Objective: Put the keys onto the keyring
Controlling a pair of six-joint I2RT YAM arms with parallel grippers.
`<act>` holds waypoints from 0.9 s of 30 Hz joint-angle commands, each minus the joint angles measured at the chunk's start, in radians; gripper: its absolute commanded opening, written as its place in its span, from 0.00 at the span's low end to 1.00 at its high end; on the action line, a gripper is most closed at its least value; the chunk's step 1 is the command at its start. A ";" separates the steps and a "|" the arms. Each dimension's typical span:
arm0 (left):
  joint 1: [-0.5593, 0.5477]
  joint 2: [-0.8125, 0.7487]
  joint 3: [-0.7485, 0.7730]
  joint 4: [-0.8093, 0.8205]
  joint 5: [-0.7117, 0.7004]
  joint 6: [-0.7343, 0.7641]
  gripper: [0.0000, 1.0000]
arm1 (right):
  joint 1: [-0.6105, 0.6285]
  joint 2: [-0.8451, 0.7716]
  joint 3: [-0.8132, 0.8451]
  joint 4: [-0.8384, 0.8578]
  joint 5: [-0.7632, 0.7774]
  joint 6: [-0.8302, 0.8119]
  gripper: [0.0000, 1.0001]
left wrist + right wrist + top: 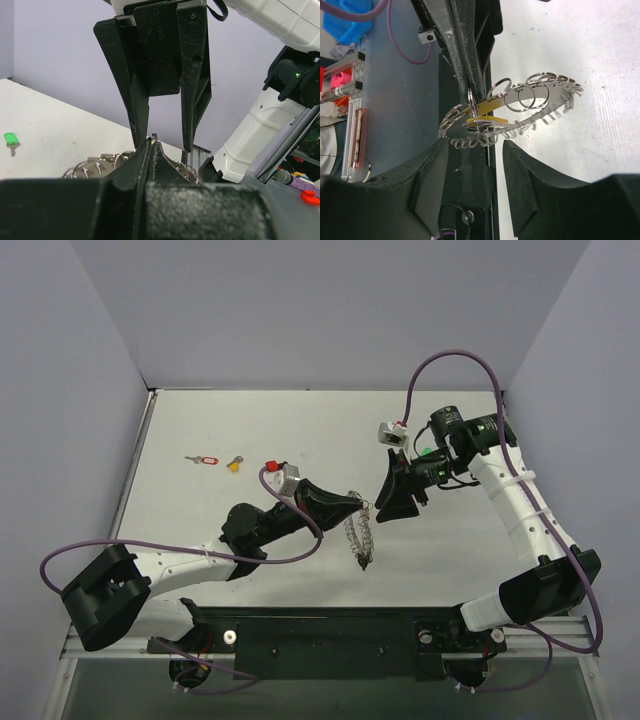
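Looking from above, my left gripper pinches the keyring, a floppy silver chain of frilly links whose long axis hangs straight down from that gripper. My right gripper sits just beside the left gripper, half-spread. The keys, with coloured heads, lie well apart from it. In my left wrist view, wire loops of the keyring sit under my clamped tips. In my right wrist view, the keyring runs rightward from the left gripper, and my right fingers stand apart, gripping nothing.
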 commanded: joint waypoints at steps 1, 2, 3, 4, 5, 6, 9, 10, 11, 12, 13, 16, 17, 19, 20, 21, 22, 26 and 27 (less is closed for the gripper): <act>0.004 -0.016 0.015 0.061 -0.034 -0.004 0.00 | 0.004 -0.054 -0.012 0.112 0.051 0.207 0.43; 0.005 -0.016 0.015 0.058 -0.036 -0.004 0.00 | 0.006 -0.053 -0.016 0.131 0.054 0.226 0.43; 0.004 -0.014 0.018 0.058 -0.036 -0.004 0.00 | 0.006 -0.050 -0.011 0.131 0.045 0.226 0.42; 0.005 -0.014 0.020 0.059 -0.036 -0.006 0.00 | 0.006 -0.048 -0.009 0.129 0.037 0.226 0.40; 0.005 -0.012 0.021 0.059 -0.038 -0.004 0.00 | 0.006 -0.045 -0.005 0.129 0.016 0.226 0.38; 0.004 -0.009 0.023 0.058 -0.038 -0.006 0.00 | 0.009 -0.039 -0.002 0.128 0.011 0.226 0.37; 0.004 -0.011 0.024 0.062 -0.038 -0.009 0.00 | 0.018 -0.033 -0.003 0.128 -0.007 0.218 0.31; 0.005 -0.009 0.024 0.064 -0.038 -0.009 0.00 | 0.029 -0.031 -0.003 0.126 -0.004 0.217 0.29; 0.005 -0.009 0.024 0.067 -0.038 -0.009 0.00 | 0.033 -0.034 -0.005 0.126 -0.006 0.215 0.27; 0.005 -0.009 0.023 0.067 -0.038 -0.010 0.00 | 0.042 -0.037 -0.003 0.125 -0.006 0.212 0.27; 0.004 -0.011 0.023 0.067 -0.038 -0.010 0.00 | 0.045 -0.039 -0.003 0.126 -0.006 0.210 0.26; 0.005 -0.008 0.023 0.072 -0.036 -0.013 0.00 | 0.055 -0.039 -0.002 0.123 -0.004 0.206 0.24; 0.005 -0.008 0.021 0.073 -0.035 -0.013 0.00 | 0.055 -0.037 -0.002 0.122 -0.006 0.206 0.23; 0.005 -0.008 0.023 0.073 -0.035 -0.013 0.00 | 0.055 -0.036 0.001 0.119 -0.008 0.201 0.20; 0.005 -0.008 0.021 0.075 -0.035 -0.013 0.00 | 0.055 -0.034 0.001 0.116 -0.012 0.198 0.17; 0.004 -0.006 0.023 0.078 -0.033 -0.013 0.00 | 0.055 -0.037 0.000 0.113 -0.014 0.197 0.15; 0.004 -0.005 0.023 0.078 -0.031 -0.013 0.00 | 0.056 -0.040 -0.002 0.114 -0.015 0.190 0.13; 0.005 -0.003 0.029 0.076 -0.028 -0.012 0.00 | 0.056 -0.050 -0.008 0.114 -0.021 0.184 0.07; 0.005 0.000 0.030 0.076 -0.025 -0.012 0.00 | 0.055 -0.047 -0.006 0.111 -0.021 0.186 0.07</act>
